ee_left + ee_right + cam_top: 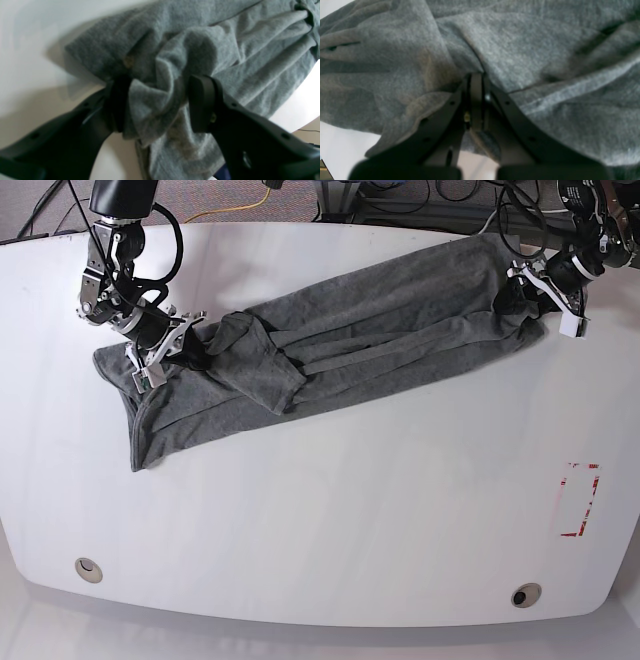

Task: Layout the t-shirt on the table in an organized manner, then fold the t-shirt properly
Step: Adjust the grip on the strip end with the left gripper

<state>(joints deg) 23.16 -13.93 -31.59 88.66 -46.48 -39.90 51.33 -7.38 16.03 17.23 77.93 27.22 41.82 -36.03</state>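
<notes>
Fabric fills the left wrist view: the t-shirt [200,50] is bunched between the left gripper [160,105] pads, jaws part-way apart and clamped on that wad, white table [27,62] off to its left. Right wrist view, the right gripper [477,82] is pinched together on a fold, grey cloth all around it. Base view shows the shirt stretched diagonally between both claws, with a red tape rectangle [580,500] and two cable holes [88,569] well clear of them.

the t-shirt [330,340] lies stretched across the far half of the table [330,520]. a tape rectangle [580,500] sits near the table's front right corner, well apart from the t-shirt.
</notes>
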